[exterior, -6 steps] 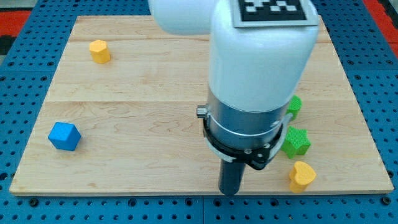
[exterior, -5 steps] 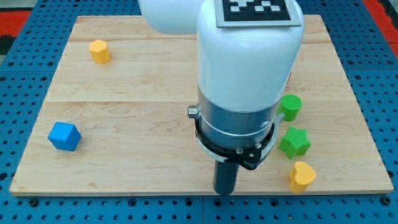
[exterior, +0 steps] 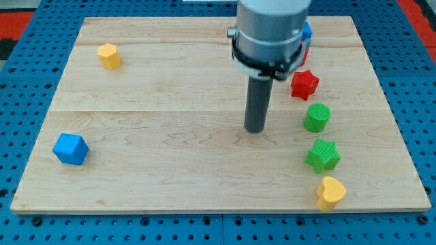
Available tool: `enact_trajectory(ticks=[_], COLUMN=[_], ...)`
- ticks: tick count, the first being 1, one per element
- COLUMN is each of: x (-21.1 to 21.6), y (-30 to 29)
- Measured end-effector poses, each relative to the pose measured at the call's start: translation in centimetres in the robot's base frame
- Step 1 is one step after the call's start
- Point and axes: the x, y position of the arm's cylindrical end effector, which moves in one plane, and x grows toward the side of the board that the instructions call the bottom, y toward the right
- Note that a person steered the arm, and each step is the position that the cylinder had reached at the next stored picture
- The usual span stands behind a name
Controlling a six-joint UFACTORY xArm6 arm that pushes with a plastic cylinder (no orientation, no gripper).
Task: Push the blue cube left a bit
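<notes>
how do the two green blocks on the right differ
The green cylinder is round and smooth; the green star has points. The cylinder lies nearer the view's top and closer to my tip; the star lies nearer the yellow heart. Both share the same green and are untouched.

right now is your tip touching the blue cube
Apart. The camera view shows my tip near the board's middle and the blue cube far off toward the view's left, with a wide stretch of bare wood between them.

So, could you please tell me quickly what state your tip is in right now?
My tip: no claw, holds nothing, touches no block; mid-board, far right of the blue cube.
</notes>
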Motion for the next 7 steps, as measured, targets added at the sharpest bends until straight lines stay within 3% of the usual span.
enact_trajectory(ticks=[2, 3, 5, 7], x=[-1.5, -1.5, 4.5, 10.4], y=[-0.1, -3.2, -8.6, -19.5])
